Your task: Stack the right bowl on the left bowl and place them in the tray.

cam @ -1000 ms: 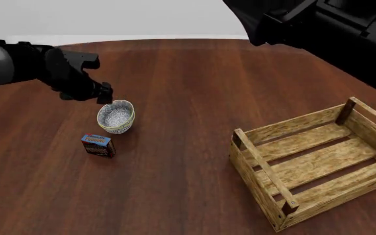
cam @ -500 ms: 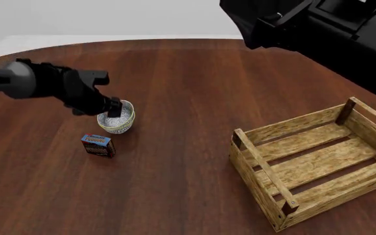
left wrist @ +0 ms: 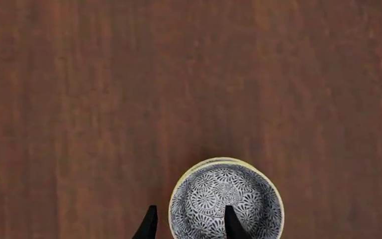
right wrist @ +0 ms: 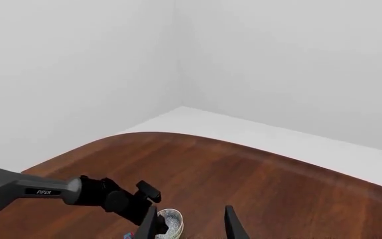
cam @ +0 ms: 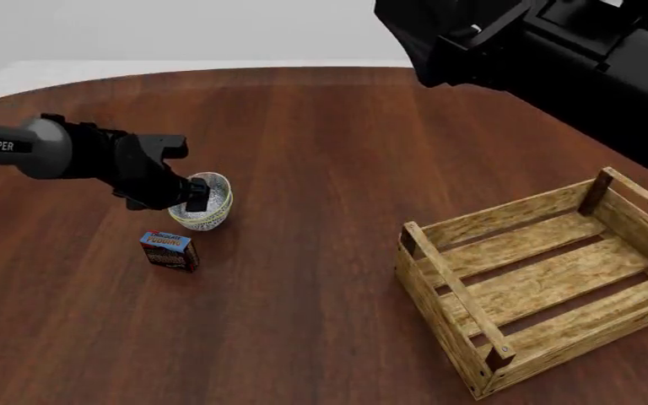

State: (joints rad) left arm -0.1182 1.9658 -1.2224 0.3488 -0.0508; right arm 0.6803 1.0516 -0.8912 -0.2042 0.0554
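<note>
Left gripper (cam: 197, 197): parted, straddling the rim at nine o'clock of the stacked bowls (cam: 202, 202), not yet clenched. The tray (cam: 442, 272) lies at four o'clock, well apart. Right gripper (right wrist: 189, 223): raised high, parted, idle.

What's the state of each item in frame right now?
bowls: stacked as one, upright on table
left claw: open, straddling the bowls' rim
right claw: open, raised, holding nothing
tray: upright, nothing inside
box: on table beside the bowls

Speckled bowls (cam: 205, 206) stacked upright, well apart from slatted tray (cam: 549, 274).
</note>
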